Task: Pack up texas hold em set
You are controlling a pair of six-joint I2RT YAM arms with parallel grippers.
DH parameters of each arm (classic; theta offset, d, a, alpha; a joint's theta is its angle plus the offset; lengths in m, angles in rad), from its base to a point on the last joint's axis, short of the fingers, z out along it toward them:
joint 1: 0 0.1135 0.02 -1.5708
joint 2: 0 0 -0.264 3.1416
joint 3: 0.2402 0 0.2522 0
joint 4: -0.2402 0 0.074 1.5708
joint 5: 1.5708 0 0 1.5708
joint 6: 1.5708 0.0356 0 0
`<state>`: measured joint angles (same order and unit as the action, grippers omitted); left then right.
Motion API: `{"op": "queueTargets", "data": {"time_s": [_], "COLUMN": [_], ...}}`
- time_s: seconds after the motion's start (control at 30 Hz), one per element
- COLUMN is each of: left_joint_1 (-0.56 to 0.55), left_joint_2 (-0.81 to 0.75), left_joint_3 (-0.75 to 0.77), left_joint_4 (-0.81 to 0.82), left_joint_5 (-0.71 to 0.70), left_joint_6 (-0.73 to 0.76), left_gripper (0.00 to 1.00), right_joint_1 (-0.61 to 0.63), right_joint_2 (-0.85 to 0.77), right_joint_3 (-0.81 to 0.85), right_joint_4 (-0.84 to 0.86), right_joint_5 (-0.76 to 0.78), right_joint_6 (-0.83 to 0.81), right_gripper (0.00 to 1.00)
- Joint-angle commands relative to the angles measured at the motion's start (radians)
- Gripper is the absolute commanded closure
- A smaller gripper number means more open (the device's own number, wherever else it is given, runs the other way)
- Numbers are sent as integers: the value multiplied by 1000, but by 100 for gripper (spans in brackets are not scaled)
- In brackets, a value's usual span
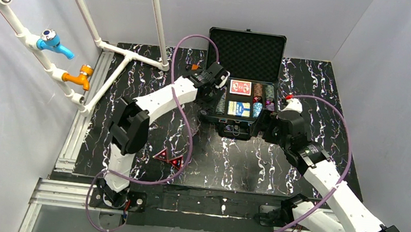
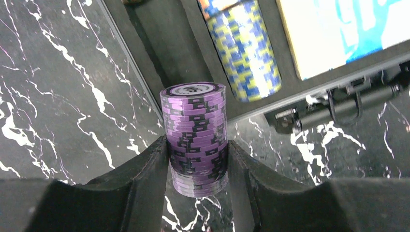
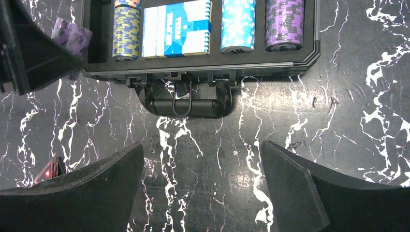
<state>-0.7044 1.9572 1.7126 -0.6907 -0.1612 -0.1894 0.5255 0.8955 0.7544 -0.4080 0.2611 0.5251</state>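
The black case (image 1: 209,115) lies open at the table's middle back, its foam lid (image 1: 246,53) upright. Inside it are a red deck (image 1: 241,87), a blue deck (image 3: 178,29) and chip stacks lying flat: blue-yellow (image 3: 126,31), light blue (image 3: 238,26), purple (image 3: 284,24). My left gripper (image 2: 197,159) is shut on an upright purple chip stack (image 2: 196,130), just outside the case's left front corner and low over the table. In front of the case handle (image 3: 186,104), my right gripper (image 3: 203,179) is open and holds nothing. Two red triangles (image 1: 168,158) lie near the left arm.
A small orange object (image 1: 195,66) sits left of the case lid. White pipes (image 1: 134,52) with a blue and an orange tap run along the back left. Grey walls close in the black marbled table (image 1: 301,179) on both sides.
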Motion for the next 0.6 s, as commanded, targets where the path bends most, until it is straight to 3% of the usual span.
{"op": "queueTargets", "data": {"time_s": [0.0,0.57], "left_joint_1": [15,67], "left_joint_2": [31,214], "left_joint_3": [132,340], "left_joint_4": [-47,-141], "left_joint_5": [-66,-90], "left_joint_6": [-27,-137], "left_gripper": [100,100], "right_joint_1": [-1,-2], "right_joint_2": [-27,-22], "right_joint_3": [-19,-38], "right_joint_4": [37,50], "right_joint_5": [-9,-25], "right_joint_6": [16,22], "right_gripper": [2,2]}}
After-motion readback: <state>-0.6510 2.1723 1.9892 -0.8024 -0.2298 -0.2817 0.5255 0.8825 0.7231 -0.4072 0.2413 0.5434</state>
